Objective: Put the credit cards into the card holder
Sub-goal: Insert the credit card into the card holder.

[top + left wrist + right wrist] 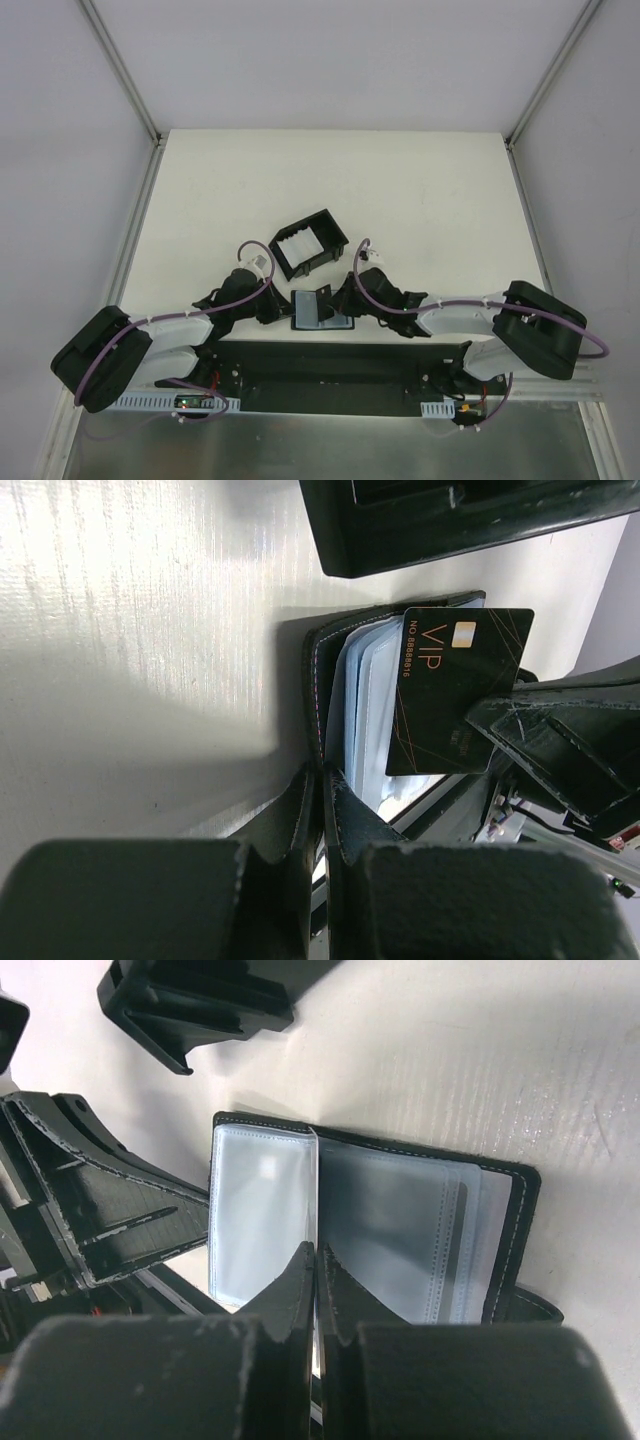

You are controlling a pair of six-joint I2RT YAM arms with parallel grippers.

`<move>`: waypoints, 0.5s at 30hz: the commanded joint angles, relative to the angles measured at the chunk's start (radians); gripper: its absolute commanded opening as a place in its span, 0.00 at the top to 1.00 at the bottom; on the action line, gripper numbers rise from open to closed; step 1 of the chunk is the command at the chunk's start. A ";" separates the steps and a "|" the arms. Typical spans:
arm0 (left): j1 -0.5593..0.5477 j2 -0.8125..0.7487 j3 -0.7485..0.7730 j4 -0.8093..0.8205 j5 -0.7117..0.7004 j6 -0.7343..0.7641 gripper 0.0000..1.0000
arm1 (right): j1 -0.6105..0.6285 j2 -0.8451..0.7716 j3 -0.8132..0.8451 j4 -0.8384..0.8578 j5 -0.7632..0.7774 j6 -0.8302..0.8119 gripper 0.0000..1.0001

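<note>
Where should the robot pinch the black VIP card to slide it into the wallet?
Pinch the VIP card on its flat faces, at the long edge away from the card holder's clear pockets, coming from the right arm's side. It is thin and stands on edge over the open holder, so the pocket-side edge should stay free. The right gripper is shut there.

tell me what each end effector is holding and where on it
Left end effector pinches the card holder by its cover's near edge. Right end effector grips a dark VIP card by one edge.
</note>
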 commanded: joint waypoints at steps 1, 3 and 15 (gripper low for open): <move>-0.011 0.046 -0.034 -0.178 -0.086 0.035 1.00 | -0.006 0.019 -0.065 0.106 0.026 0.085 1.00; -0.009 0.045 -0.034 -0.179 -0.087 0.033 1.00 | -0.007 0.022 -0.083 0.120 0.032 0.110 1.00; -0.011 0.060 -0.019 -0.184 -0.095 0.041 1.00 | 0.005 0.031 -0.140 0.184 0.017 0.191 1.00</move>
